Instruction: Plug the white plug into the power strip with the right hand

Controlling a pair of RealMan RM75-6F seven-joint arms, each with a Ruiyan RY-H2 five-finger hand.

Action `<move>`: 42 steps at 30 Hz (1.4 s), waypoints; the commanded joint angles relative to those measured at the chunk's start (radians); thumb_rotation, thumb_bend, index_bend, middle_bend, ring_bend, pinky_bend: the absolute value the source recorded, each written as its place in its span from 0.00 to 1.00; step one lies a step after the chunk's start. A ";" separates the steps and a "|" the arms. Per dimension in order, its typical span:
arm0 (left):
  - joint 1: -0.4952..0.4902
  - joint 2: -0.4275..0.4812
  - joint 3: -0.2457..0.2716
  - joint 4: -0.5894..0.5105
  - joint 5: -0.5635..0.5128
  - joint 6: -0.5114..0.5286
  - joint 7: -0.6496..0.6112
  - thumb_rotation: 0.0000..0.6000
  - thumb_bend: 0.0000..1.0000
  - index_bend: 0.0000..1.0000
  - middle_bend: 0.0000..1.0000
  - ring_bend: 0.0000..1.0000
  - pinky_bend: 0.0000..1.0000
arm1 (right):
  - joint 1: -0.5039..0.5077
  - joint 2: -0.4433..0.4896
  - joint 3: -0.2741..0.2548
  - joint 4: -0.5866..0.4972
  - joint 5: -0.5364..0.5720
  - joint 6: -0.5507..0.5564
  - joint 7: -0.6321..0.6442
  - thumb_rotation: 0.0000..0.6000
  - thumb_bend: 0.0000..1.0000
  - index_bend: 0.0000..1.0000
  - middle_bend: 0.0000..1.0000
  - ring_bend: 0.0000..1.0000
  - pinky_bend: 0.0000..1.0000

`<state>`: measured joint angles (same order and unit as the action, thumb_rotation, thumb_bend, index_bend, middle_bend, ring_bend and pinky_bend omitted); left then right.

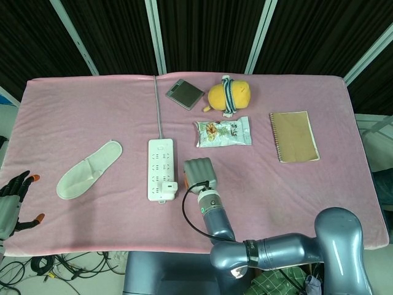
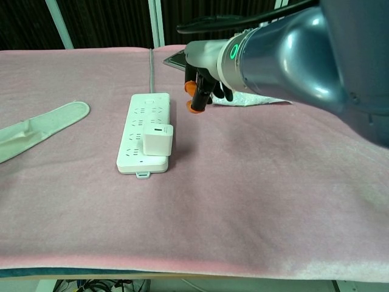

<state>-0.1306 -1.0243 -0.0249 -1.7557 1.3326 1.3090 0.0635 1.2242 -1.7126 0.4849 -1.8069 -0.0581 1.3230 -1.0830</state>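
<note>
The white power strip (image 1: 159, 161) (image 2: 146, 118) lies lengthwise on the pink cloth. A white plug (image 1: 168, 186) (image 2: 158, 140) stands upright in a socket near the strip's near end. My right hand (image 1: 199, 172) (image 2: 205, 91) hovers to the right of the strip, off the plug, with nothing in it and its orange-tipped fingers (image 2: 196, 107) pointing down. My left hand (image 1: 12, 200) hangs at the table's left edge with fingers apart and empty.
A white slipper (image 1: 89, 169) (image 2: 42, 125) lies left of the strip. Behind it are a dark flat device (image 1: 185, 93), a yellow plush toy (image 1: 228, 95) and a snack packet (image 1: 223, 131). A brown notebook (image 1: 293, 136) lies far right. The strip's grey cable (image 1: 158, 104) runs to the back edge.
</note>
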 commanded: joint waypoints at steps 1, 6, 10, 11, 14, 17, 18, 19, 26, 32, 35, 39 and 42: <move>0.000 0.000 0.000 -0.001 0.000 0.001 0.002 1.00 0.22 0.11 0.00 0.00 0.15 | 0.023 -0.007 0.009 0.007 0.038 -0.013 -0.016 1.00 0.79 0.93 0.82 0.80 0.73; 0.000 0.000 -0.001 -0.002 -0.002 0.000 0.001 1.00 0.22 0.12 0.00 0.00 0.15 | 0.054 -0.044 0.018 0.048 0.061 -0.038 -0.012 1.00 0.83 0.93 0.82 0.80 0.73; 0.000 0.000 -0.001 -0.001 -0.001 0.001 -0.001 1.00 0.22 0.12 0.00 0.00 0.15 | 0.085 -0.078 0.035 0.100 0.069 -0.047 -0.006 1.00 0.83 0.93 0.83 0.80 0.73; 0.000 0.000 -0.001 -0.001 -0.001 0.001 -0.002 1.00 0.22 0.12 0.00 0.00 0.15 | 0.091 -0.085 0.042 0.111 0.075 -0.051 -0.004 1.00 0.83 0.93 0.83 0.80 0.73; -0.001 0.001 -0.001 0.000 0.000 0.000 -0.004 1.00 0.22 0.12 0.00 0.00 0.15 | 0.108 -0.104 0.054 0.140 0.087 -0.057 0.000 1.00 0.83 0.94 0.82 0.80 0.73; -0.001 0.001 0.000 0.000 0.001 -0.001 -0.006 1.00 0.22 0.12 0.00 0.00 0.15 | 0.121 -0.119 0.057 0.162 0.092 -0.060 0.001 1.00 0.83 0.94 0.83 0.80 0.73; -0.001 0.002 0.000 0.000 0.001 -0.001 -0.007 1.00 0.22 0.12 0.00 0.00 0.15 | 0.124 -0.124 0.059 0.168 0.097 -0.062 0.001 1.00 0.83 0.94 0.83 0.80 0.73; -0.001 0.002 0.000 0.000 0.001 -0.001 -0.007 1.00 0.22 0.12 0.00 0.00 0.15 | 0.127 -0.128 0.062 0.174 0.101 -0.063 0.003 1.00 0.83 0.94 0.83 0.80 0.73; -0.001 0.002 0.000 -0.001 0.001 -0.001 -0.009 1.00 0.22 0.12 0.00 0.00 0.15 | 0.137 -0.160 0.068 0.207 0.100 -0.082 0.033 1.00 0.83 0.94 0.83 0.80 0.73; -0.001 0.003 0.000 -0.001 0.000 -0.002 -0.011 1.00 0.22 0.12 0.00 0.00 0.15 | 0.142 -0.189 0.064 0.242 0.068 -0.092 0.066 1.00 0.83 0.94 0.83 0.80 0.73; -0.001 0.003 0.000 0.000 -0.001 -0.003 -0.012 1.00 0.22 0.11 0.00 0.00 0.15 | 0.140 -0.199 0.061 0.255 0.048 -0.091 0.084 1.00 0.83 0.94 0.83 0.80 0.73; -0.002 0.003 0.000 0.000 0.000 -0.003 -0.011 1.00 0.22 0.11 0.00 0.00 0.15 | 0.139 -0.212 0.056 0.271 0.033 -0.091 0.098 1.00 0.83 0.94 0.83 0.80 0.73; -0.001 0.003 0.000 0.000 0.000 -0.003 -0.011 1.00 0.22 0.11 0.00 0.00 0.15 | 0.138 -0.218 0.054 0.276 0.033 -0.095 0.101 1.00 0.83 0.94 0.83 0.80 0.73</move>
<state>-0.1319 -1.0209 -0.0252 -1.7561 1.3323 1.3063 0.0520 1.3620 -1.9295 0.5394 -1.5312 -0.0252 1.2281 -0.9826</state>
